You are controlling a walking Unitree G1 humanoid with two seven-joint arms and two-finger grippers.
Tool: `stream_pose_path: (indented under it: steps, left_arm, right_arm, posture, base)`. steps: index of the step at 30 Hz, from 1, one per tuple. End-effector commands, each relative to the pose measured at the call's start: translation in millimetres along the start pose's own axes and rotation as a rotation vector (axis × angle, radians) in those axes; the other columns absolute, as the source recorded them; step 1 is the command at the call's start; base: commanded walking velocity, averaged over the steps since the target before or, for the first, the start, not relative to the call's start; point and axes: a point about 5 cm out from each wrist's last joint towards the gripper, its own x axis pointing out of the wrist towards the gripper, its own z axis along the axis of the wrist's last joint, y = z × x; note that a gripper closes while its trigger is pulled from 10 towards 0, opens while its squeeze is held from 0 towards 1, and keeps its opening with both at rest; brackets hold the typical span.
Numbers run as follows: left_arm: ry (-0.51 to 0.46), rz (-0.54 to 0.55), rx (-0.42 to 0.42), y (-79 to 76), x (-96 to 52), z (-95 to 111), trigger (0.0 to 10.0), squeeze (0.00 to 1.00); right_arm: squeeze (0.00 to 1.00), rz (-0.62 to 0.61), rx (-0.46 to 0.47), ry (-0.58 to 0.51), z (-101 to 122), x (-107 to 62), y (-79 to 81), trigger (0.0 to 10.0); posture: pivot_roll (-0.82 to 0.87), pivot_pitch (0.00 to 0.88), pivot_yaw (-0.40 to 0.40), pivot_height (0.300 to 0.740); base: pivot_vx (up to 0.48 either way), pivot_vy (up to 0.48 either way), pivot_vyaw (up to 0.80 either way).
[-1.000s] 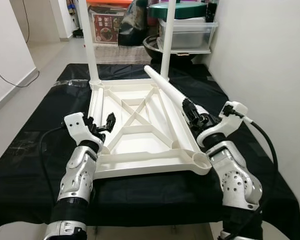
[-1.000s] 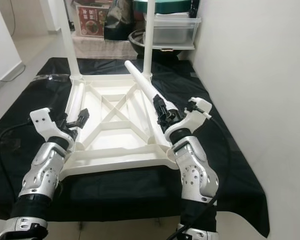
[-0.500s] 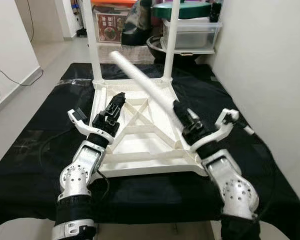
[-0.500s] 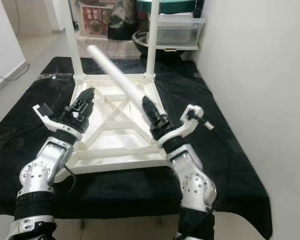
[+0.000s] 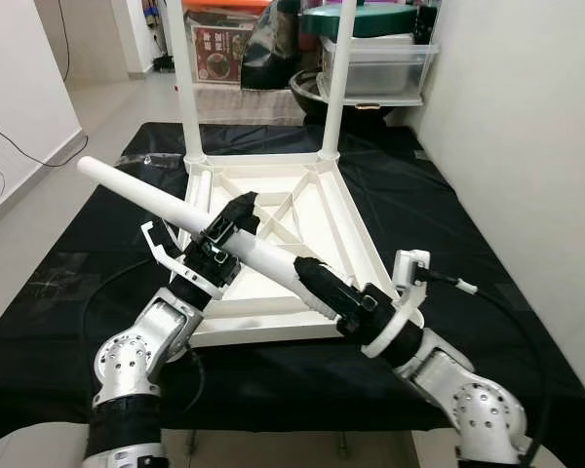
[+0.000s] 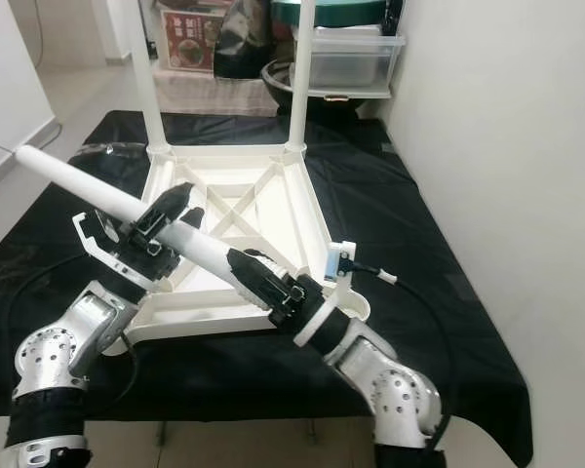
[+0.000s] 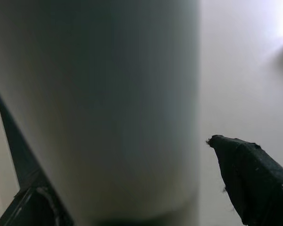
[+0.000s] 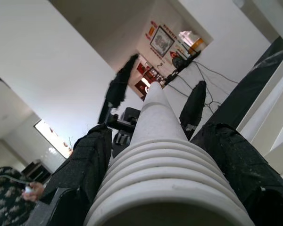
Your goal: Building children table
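Two legs (image 5: pixel 187 88) already stand upright in the far corner sockets of the upturned white table frame (image 5: pixel 361 244), which lies on the black cloth (image 5: pixel 448 205) covering the tabletop. I have the third leg (image 5: pixel 146 198) off the frame, slanting across its near left part, its plain end out past the frame's left edge and its ribbed end toward the near right corner.

My right pincer (image 5: pixel 317 283) is clamped on the ribbed end; in the right wrist view its fingers (image 8: pixel 236 160) hug the ridges on both sides. My left pincer (image 5: pixel 232 226) sits at mid-length with its fingers either side of the tube. In the left wrist view one fingertip (image 7: pixel 250 165) stands off the white surface, so I cannot tell whether that pincer has really closed on the leg or is just cradling it.

I judge the next job is to swing the ribbed end down into a near corner socket (image 5: pixel 395 317). What worries me:

- The leg is long, and a careless swing could knock its free end into the standing legs.
- If the left pincer is only loosely on, the tube may roll or slide as I tilt it.
- The right pincer covers the very ribs that must enter the socket, so I may have to regrip.
- Pushing off-axis could shove the light frame across the cloth.
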Motion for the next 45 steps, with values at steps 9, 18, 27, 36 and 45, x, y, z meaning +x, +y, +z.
stream_pose_path:
  steps: [9, 18, 27, 36, 45]
  left_arm:
    - [0.078, -0.031, 0.015, -7.8, -7.8, -3, 10.0, 0.00]
    - [0.079, -0.046, 0.093, -16.6, -13.3, 14, 10.0, 0.00]
    - [0.098, -0.037, 0.127, -22.0, -20.0, 20, 10.0, 0.00]
    - [0.072, -0.024, 0.164, -23.2, -24.2, 35, 9.3, 0.00]
    - [0.005, -0.013, 0.187, -24.3, -26.1, 47, 0.0, 0.00]
  right_arm:
    - [0.00, 0.078, 0.016, 0.118, -14, -11.3, 1.9, 0.0]
    - [0.00, 0.043, 0.007, 0.196, -11, -27.1, -8.7, 0.0]
    - [0.00, 0.021, -0.030, 0.218, -3, -34.2, -16.8, 0.0]
    - [0.00, 0.018, -0.053, 0.224, 7, -45.2, -18.6, 0.0]
    - [0.00, 0.007, -0.057, 0.230, 5, -48.7, -19.8, 0.0]
  posture:
    - [0.08, 0.000, -0.053, 0.740]
    - [0.08, 0.000, -0.061, 0.740]
    - [0.09, 0.000, -0.060, 0.740]
    - [0.09, 0.000, -0.066, 0.740]
    - [0.08, 0.000, -0.066, 0.740]
  base:
    - [0.000, 0.000, 0.00]
    - [0.000, 0.000, 0.00]
    - [0.000, 0.000, 0.00]
    - [0.000, 0.000, 0.00]
    - [0.000, 0.000, 0.00]
